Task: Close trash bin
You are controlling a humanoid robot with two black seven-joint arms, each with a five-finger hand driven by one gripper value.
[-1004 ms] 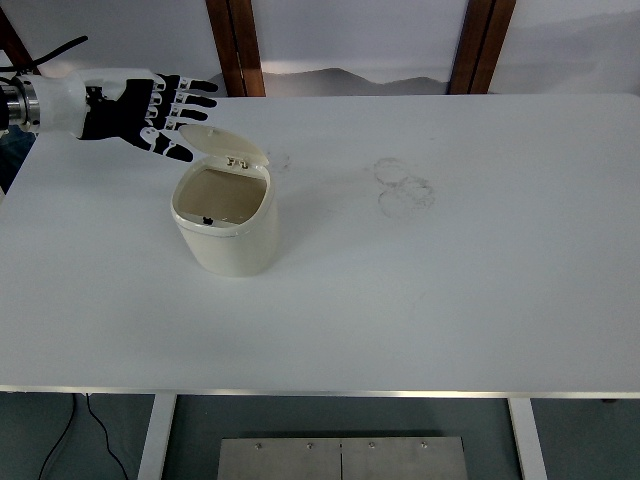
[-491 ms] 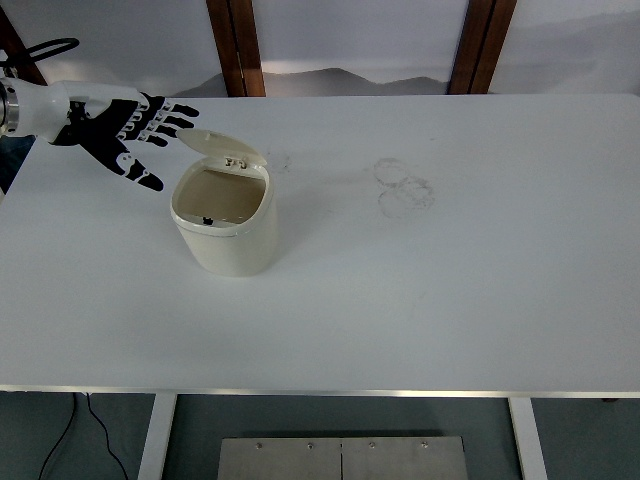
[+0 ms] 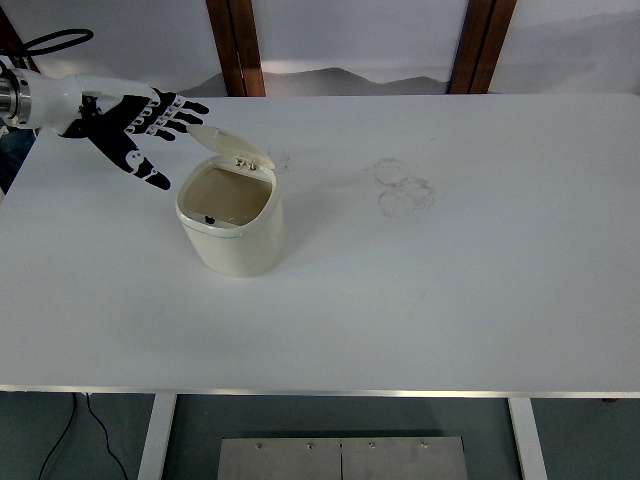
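A small cream trash bin (image 3: 233,232) stands on the white table (image 3: 450,290), left of centre. Its lid (image 3: 231,146) is tipped up and back at the far rim, so the bin's inside shows. My left hand (image 3: 140,130) comes in from the left edge, fingers spread and holding nothing. Its fingertips (image 3: 192,108) reach just to the left end of the raised lid. The right arm is out of view.
Faint ring marks (image 3: 404,187) lie on the table right of the bin. Two brown wooden posts (image 3: 238,45) stand behind the far edge. A black cable (image 3: 55,40) loops at the top left by the arm.
My left hand shifted slightly and came down a little, staying by the lid's left end. The bin has shifted slightly right. The lid stays raised.
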